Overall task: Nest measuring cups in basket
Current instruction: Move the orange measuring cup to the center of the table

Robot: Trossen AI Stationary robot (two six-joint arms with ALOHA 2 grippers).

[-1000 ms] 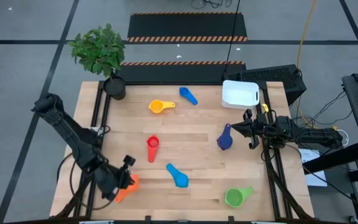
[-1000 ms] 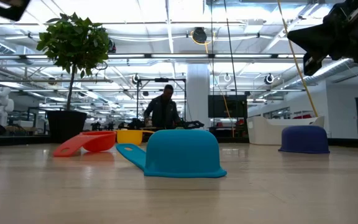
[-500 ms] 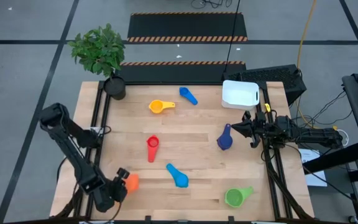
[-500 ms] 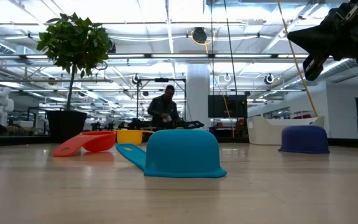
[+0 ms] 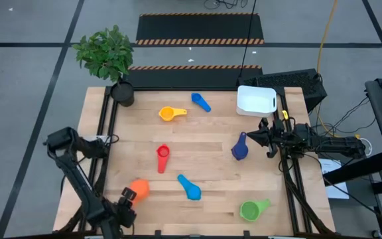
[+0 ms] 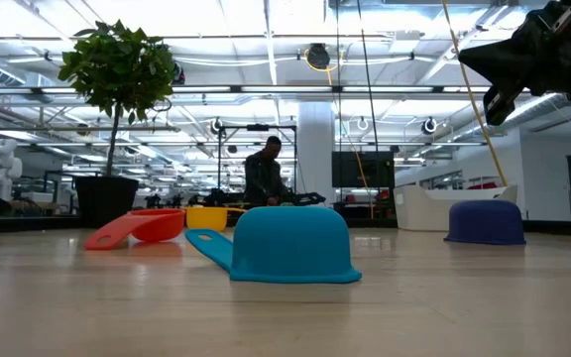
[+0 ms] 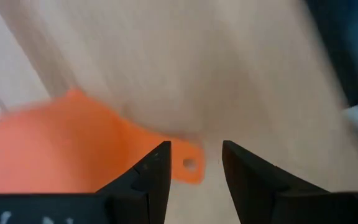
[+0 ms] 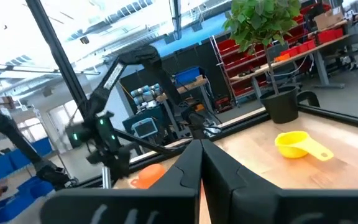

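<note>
Seven cups loose on table; left gripper (image 7: 194,165) parted narrowly over orange cup (image 5: 138,188) handle, not gripping. Right gripper (image 5: 264,138) closed empty near basket (image 5: 256,99).

Left wrist view: the orange plastic measuring cup (image 7: 48,146) is motion-blurred and cut off by the frame edge; only its flat handle with a hanging hole lies sharply between the dark fingers (image 7: 151,180). Low view: a sliver of orange at the frame's left edge is too small to identify. The white rectangular plastic basket (image 6: 444,206) is partly hidden behind the overturned navy plastic cup (image 6: 485,222). The yellow plastic cup (image 6: 206,215) sits half hidden behind the light blue plastic cup (image 6: 290,244).
</note>
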